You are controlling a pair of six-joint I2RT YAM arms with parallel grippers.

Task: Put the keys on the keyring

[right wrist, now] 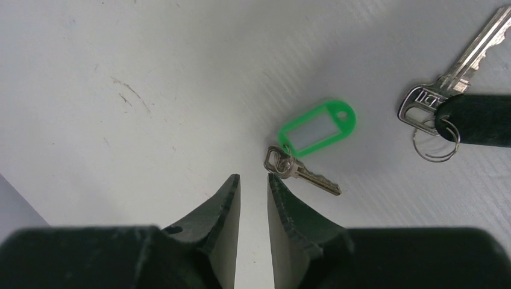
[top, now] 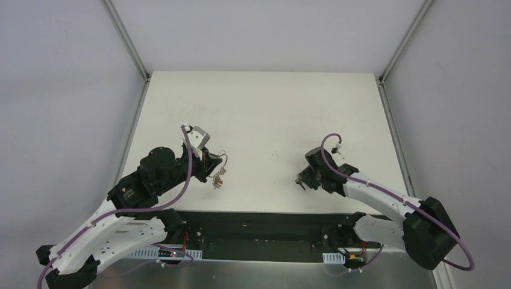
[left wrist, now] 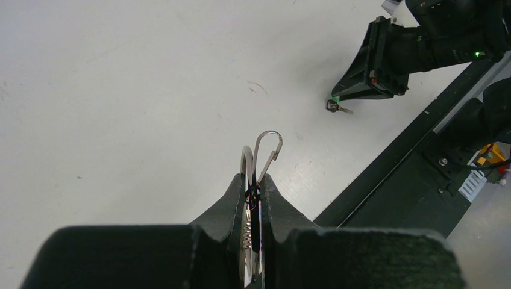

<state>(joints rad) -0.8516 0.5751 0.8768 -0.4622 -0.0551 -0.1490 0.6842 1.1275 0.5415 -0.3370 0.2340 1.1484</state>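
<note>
My left gripper (left wrist: 254, 179) is shut on the keyring (left wrist: 263, 150), a metal ring with a wire clasp that sticks out past the fingertips. In the top view the keyring (top: 221, 161) hangs above the table with small keys dangling under it. A key with a green plastic tag (right wrist: 317, 127) lies flat on the table, its blade (right wrist: 313, 179) close to my right gripper (right wrist: 253, 176). That gripper is open by a narrow gap, with only bare table between the fingers. Further right lies a second key (right wrist: 458, 69) joined to a black tag (right wrist: 479, 119).
The black base rail (top: 265, 226) runs along the table's near edge behind both arms. In the left wrist view the right gripper (left wrist: 370, 66) hovers over the green-tagged key (left wrist: 337, 108). Metal frame posts (top: 126, 39) stand at the table's back corners.
</note>
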